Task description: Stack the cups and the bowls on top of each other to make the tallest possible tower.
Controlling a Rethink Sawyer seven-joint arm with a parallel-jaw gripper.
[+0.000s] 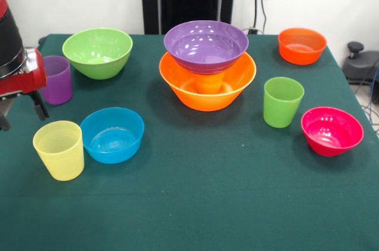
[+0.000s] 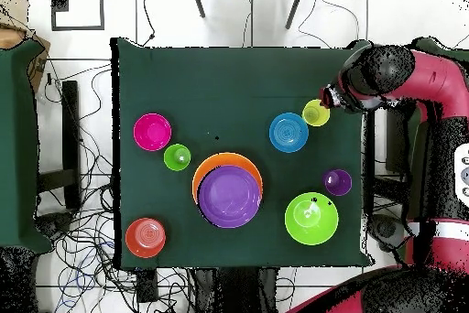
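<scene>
Purple bowl [image 1: 205, 45] atop orange cup [image 1: 210, 83] inside large orange-yellow bowl [image 1: 207, 81], mid-table.

Arm [image 2: 430, 76]: glossy red shell, black rounded joint housings. Wrist [image 1: 18, 67]: black cylinder over a red block, thin black fingers [image 1: 39, 106] below.

The tower [image 1: 208, 64] stands mid-table toward the far side, one bowl raised on a cup above another. In the front view, a bowl [image 1: 98, 52] and a cup [image 1: 57, 79] sit to its left, with a second bowl [image 1: 112, 135] touching another cup [image 1: 59, 150] nearer. Right of the tower stand a far bowl [image 1: 302, 45], a cup [image 1: 283, 102] and a nearer bowl [image 1: 331, 131].
</scene>
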